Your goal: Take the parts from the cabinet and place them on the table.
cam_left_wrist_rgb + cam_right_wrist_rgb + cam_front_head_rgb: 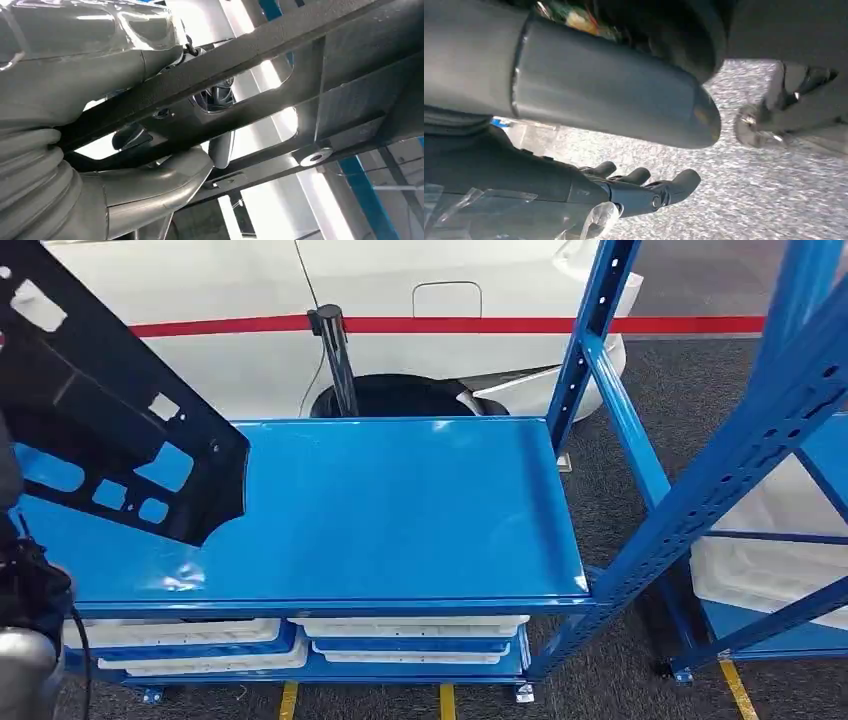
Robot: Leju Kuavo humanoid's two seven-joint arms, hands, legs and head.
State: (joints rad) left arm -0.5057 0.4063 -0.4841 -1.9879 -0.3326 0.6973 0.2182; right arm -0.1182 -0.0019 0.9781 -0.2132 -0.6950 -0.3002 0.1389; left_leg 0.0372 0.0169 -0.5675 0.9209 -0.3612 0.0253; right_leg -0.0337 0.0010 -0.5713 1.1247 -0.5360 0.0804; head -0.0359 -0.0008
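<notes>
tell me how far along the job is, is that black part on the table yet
Not yet. The left hand holds the black part in the air above the blue shelf, so pickup looks done. The right hand hangs over the floor holding nothing. Still left: setting the part down on the table.

The shelf (400, 510) is bright blue and shiny, and its posts (740, 450) are blue too, with rows of little holes. The part (110, 410) is black — blue shows through its cut-outs. The trays (410, 627) underneath are white and blue. The car (400, 290) is white, behind a red barrier belt. The floor (620, 670) is dark grey with yellow lines. The left hand (125, 125) is silver-grey — the right hand (624, 192) is dark grey.
</notes>
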